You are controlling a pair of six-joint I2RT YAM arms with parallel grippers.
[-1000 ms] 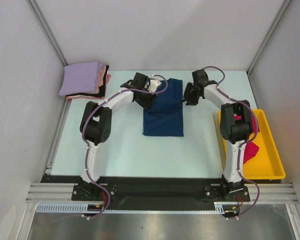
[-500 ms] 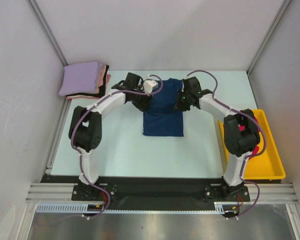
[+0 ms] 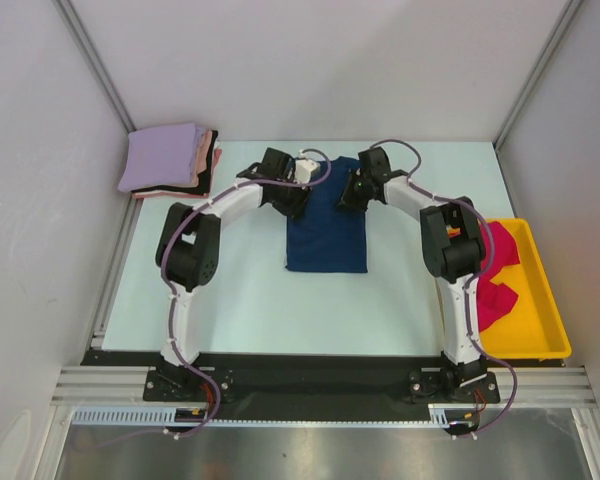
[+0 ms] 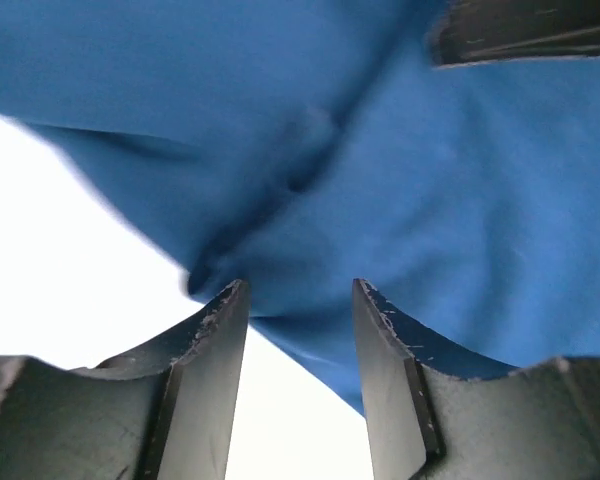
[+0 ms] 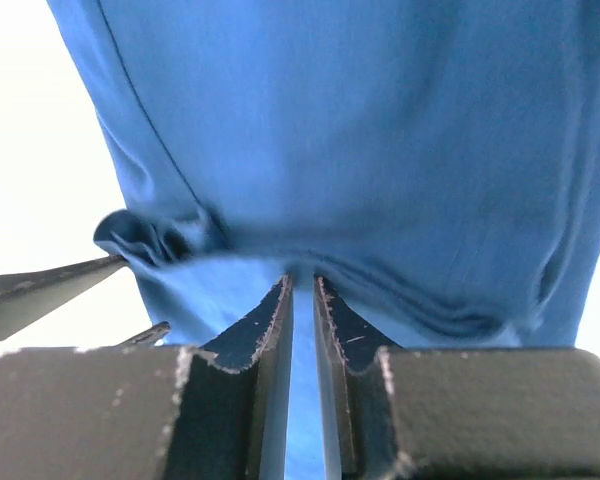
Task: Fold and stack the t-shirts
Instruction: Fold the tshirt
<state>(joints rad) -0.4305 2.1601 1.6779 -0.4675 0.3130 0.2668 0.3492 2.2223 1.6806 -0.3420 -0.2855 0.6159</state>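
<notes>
Fold step on navy shirt [image 3: 326, 235]: right gripper [image 5: 302, 282] nearly closed, empty over its middle; left gripper [image 4: 300, 292] half open astride it, should close before both fold nearward.

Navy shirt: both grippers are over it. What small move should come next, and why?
Probably closing the left gripper on the navy shirt. The right gripper is empty over the shirt's middle, while the left one's jaws stand apart with cloth between them. With both sides gripped, the cloth could be lifted evenly.
</notes>
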